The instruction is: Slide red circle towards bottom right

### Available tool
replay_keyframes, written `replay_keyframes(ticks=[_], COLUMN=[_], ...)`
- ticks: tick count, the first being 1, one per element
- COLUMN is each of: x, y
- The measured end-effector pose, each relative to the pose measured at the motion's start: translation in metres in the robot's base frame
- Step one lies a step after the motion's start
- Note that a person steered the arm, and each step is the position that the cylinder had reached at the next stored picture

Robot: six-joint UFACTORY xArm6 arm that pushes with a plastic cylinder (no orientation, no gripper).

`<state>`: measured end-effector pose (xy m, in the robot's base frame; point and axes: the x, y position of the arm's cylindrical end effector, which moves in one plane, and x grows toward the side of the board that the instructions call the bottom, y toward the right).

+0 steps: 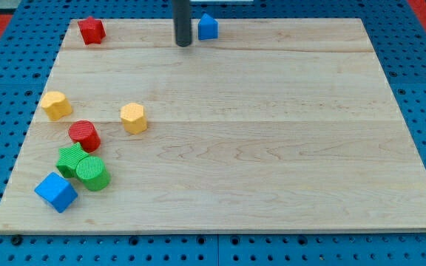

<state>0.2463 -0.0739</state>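
- Camera view: tip (183, 44) at the top centre of the board (272, 148), just left of the blue block (208, 27), touching nothing; no jaws to read.
- Red circle (85, 136) at mid left, well apart from the tip.
- Around it: yellow block (55, 105), yellow hexagon (133, 117), green block (71, 159), green circle (93, 173).
- Blue cube (55, 191) lower left; red block (92, 30) upper left.

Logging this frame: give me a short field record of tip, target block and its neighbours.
tip: my tip at the view's top, just left of the blue block, touching nothing
target: red circle, left side of the board
nearest below: green blocks, apparently touching each other
right of target: yellow block, apart
path to bottom right: no blocks
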Motion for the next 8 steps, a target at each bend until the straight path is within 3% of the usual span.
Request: replay_keyframes(ticks=[1, 3, 5, 8], x=[-0.041, -0.034, 0.130, 0.168], y=[0.006, 0.080, 0.047, 0.038])
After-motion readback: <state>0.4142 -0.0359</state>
